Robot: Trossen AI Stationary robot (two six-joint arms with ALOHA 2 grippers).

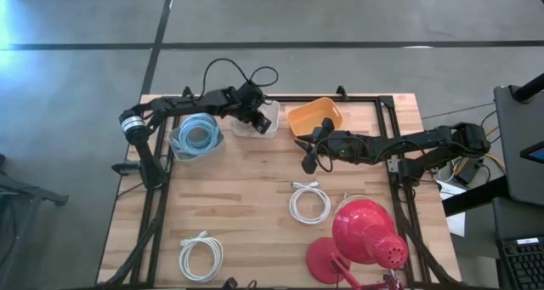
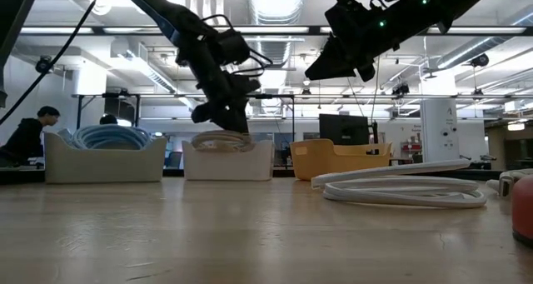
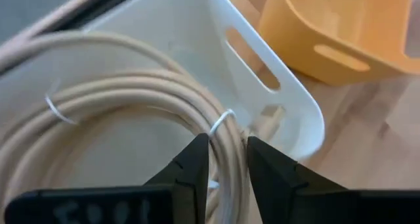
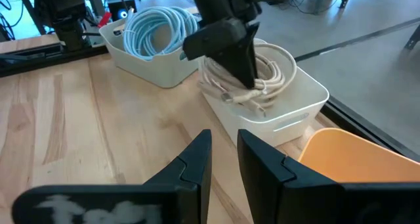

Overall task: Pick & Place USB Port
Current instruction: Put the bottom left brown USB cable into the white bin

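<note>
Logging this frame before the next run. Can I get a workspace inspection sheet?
Surface: wooden table, bare in the middle.
Job's things: beige cable coil lies in the middle white bin, part of it draped over the rim; blue cable coil in the left white bin; orange bin looks empty.
Clutter: red lamp at the near right.
Grippers: left gripper over the middle white bin, fingers straddling the beige coil; right gripper hangs above the table by the orange bin, nothing between its fingers.
Cables: two white coils loose on the table.
Surroundings: a person seated beyond the table.
</note>
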